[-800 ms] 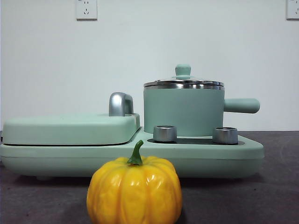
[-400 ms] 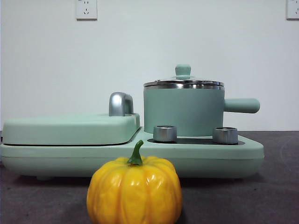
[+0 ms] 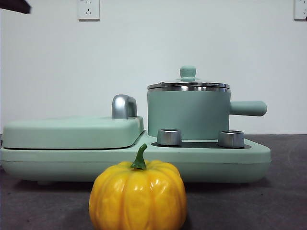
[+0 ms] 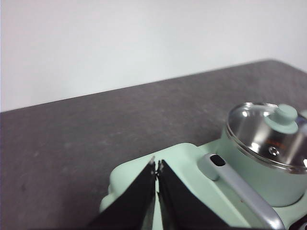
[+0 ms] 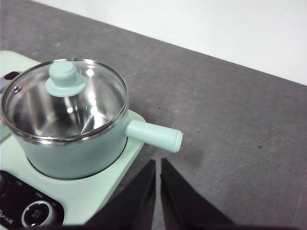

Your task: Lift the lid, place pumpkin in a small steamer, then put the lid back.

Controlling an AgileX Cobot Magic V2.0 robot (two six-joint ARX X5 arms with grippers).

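Observation:
The yellow-orange pumpkin (image 3: 138, 196) with a green stem stands on the dark table at the front, before the appliance. The mint-green small steamer (image 3: 187, 115) sits on the appliance's right half, its side handle (image 3: 248, 108) pointing right. The glass lid (image 3: 188, 86) with its mint knob (image 3: 187, 73) rests on the steamer. My left gripper (image 4: 157, 165) is shut and empty, above the flat cover's corner, apart from the lid (image 4: 266, 132). My right gripper (image 5: 157, 163) is shut and empty, hovering beside the steamer (image 5: 72, 153) near its handle; the lid (image 5: 91, 103) lies closed there.
The wide mint-green appliance base (image 3: 144, 163) carries a flat rectangular cover (image 3: 72, 132) with a chrome handle (image 3: 123, 106) and two steel knobs (image 3: 169, 137). A black arm tip (image 3: 14, 5) shows at the top left corner. Dark table surrounds the appliance.
A black arm tip has come into the front view's top left corner. The pumpkin, steamer and lid have not moved.

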